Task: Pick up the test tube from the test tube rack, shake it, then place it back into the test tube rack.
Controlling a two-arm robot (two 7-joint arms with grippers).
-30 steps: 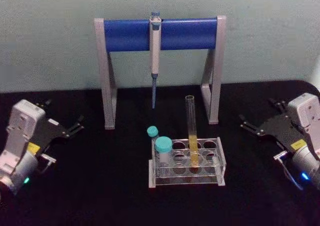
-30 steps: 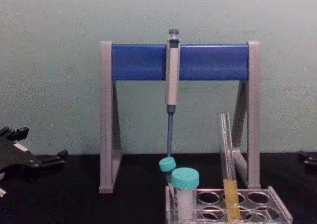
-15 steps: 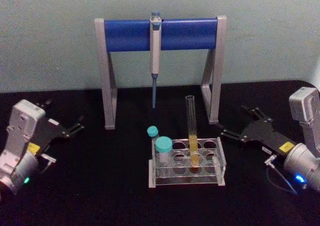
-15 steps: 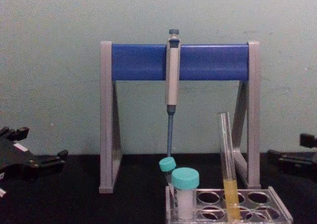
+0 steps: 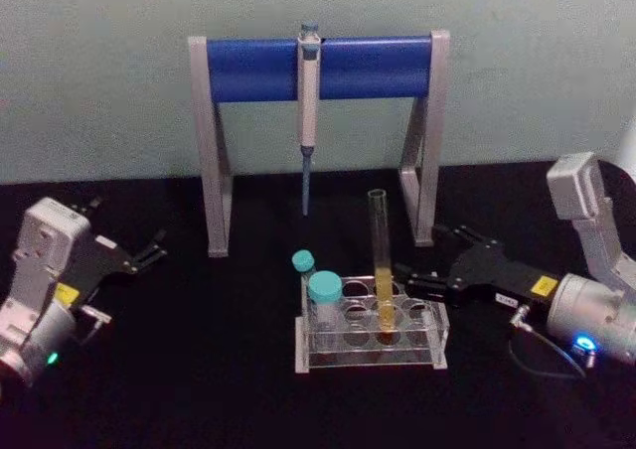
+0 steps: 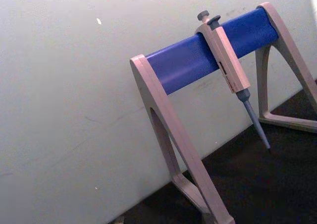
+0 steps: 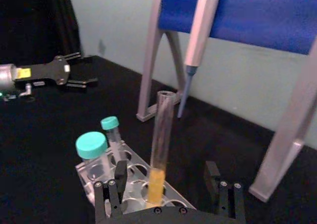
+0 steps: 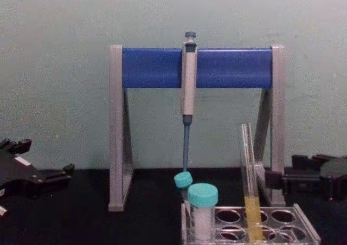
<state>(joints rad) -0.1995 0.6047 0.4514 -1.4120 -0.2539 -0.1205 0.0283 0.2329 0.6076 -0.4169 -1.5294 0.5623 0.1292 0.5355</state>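
Your right gripper [image 5: 405, 276], fingers apart, sits just beside the thin clear glass test tube [image 5: 378, 238] — fragile, slick, so pinch mid-glass gently. Left gripper [image 5: 156, 247] parked far left, apart.

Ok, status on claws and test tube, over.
Right claw open, just short of the test tube. Left claw open, parked far left. Tube standing in the test tube rack. Nothing between.

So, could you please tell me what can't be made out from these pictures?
- Chest view: the bottom edge cuts off the test tube rack and the foot of the test tube.
- Right wrist view: the right gripper hides that foot.
- Head view: whether its open fingertips touch the tube is too small to tell.
- Chest view: the left edge cuts off the parked left gripper.
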